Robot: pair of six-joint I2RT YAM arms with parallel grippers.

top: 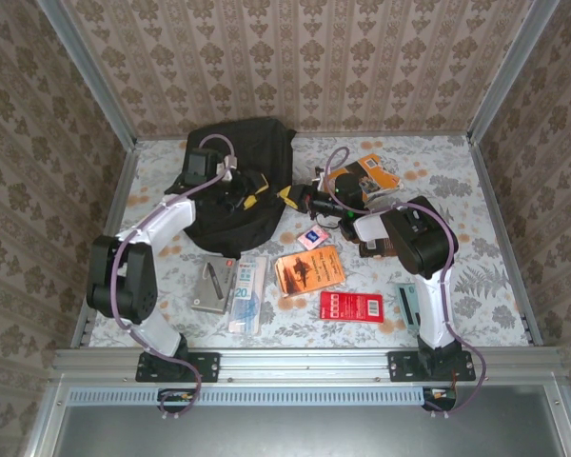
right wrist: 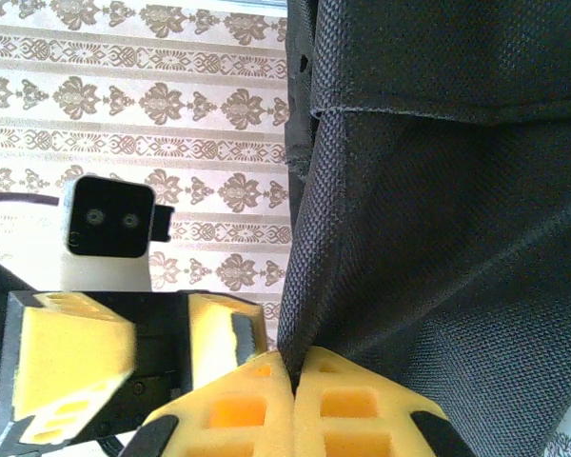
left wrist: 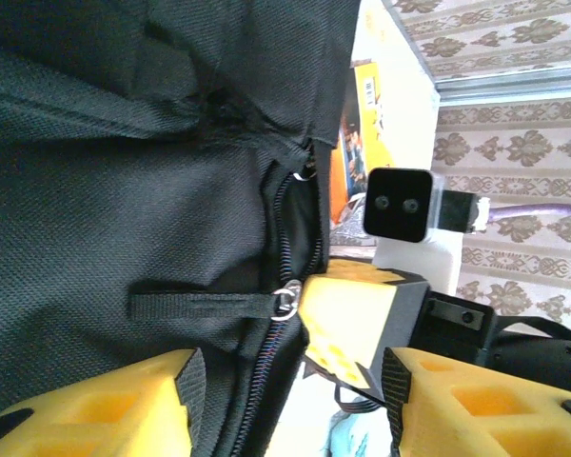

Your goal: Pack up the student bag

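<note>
Here's the right tool (right wrist: 292, 381), clamped tight, yellow pads pinched together on a fold of black fabric. That fabric is the edge of the student bag (top: 252, 148), and in the right wrist view the cloth rises straight up out of the pinch.

The bag lies left of centre on the bench (top: 495, 276), up near the back wall, a rounded black bulk. The left arm reaches in over its left side, the right arm at its right edge.

The left tool (left wrist: 287, 386) hangs over the bag with its fingers (left wrist: 105, 414) parted about halfway and nothing gripped between them. From its wrist camera the zipper (left wrist: 266, 352) runs down between the two pads. A metal zipper pull (left wrist: 286, 298) sits right at the tip of the right tool.

So the two tools are just beside each other at the bag's zipped seam, one holding the fabric, the other spread over it. Whether the left pads touch the cloth, I can't tell.

Nearer the arms, apart from the bag, are an orange book (top: 307, 269), a red packet (top: 352, 305), a small pink card (top: 311, 238) and a grey case (top: 212, 284). An orange-and-yellow book (top: 373, 174) lies to the right of the bag.
</note>
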